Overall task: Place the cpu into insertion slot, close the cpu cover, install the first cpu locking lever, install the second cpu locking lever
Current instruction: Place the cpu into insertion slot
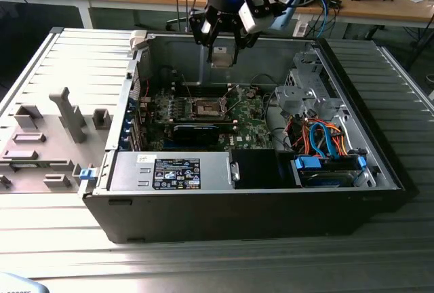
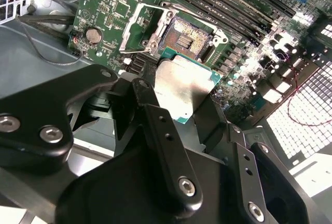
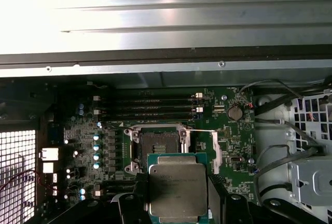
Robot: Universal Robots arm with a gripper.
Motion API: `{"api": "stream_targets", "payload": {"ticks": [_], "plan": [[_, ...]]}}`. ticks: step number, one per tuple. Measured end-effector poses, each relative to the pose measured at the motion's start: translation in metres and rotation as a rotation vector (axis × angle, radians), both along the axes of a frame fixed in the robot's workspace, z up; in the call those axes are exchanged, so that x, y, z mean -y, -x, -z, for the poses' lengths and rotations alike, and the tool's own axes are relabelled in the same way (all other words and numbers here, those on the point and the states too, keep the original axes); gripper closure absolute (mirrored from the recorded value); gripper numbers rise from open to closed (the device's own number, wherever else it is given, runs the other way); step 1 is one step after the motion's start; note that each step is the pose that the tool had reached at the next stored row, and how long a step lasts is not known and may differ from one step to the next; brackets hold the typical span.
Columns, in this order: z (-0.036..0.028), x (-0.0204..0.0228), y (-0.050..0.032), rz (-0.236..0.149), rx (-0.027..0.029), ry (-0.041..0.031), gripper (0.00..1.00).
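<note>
Currently in the jaws: the small flat square cpu with a silvery-grey metal face [image 3: 178, 190] is pinched by two opposite edges, between black fingers [image 3: 139, 195].
Step in hand: judged to be the carrying of the cpu to its socket; nothing is seated yet.
Insertion slot: the small square socket with a dark centre and silvery metal rim [image 3: 155, 149] lies bare on the green circuit board [image 3: 228, 146], below the jaws and a little ahead of them, with clear air between.
Cpu cover: the thin silvery metal frame plate [image 2: 129, 29] is seen swung open just beside the socket, so the way in from above is judged free.
Doing it well: the chip is best kept level, its sides squared to the socket's rim, and lowered straight rather than slid across the contacts. Which corner belongs where cannot be told.
Edges: the raised cover stands to one side of the jaws' path and the long black memory slots [image 3: 145, 107] lie beyond the socket. The fingers reach wider than the chip, so the rim is judged the tight spot.
Open room: the grey metal computer case [image 1: 258, 218] is open at the top, and ample height is left under the jaws. The orange and blue cables [image 1: 319, 137] lie well apart, to the exterior view's right.
</note>
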State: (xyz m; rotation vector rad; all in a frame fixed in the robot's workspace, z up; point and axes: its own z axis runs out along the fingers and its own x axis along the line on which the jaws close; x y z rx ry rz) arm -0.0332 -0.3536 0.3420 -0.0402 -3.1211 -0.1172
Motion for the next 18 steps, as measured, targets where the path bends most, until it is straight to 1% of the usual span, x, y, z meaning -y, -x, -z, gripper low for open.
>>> {"api": "stream_targets", "payload": {"ticks": [18], "plan": [[0.0030, 0.0000, 0.0000, 0.000, 0.0001, 0.0000, 0.46]]}}
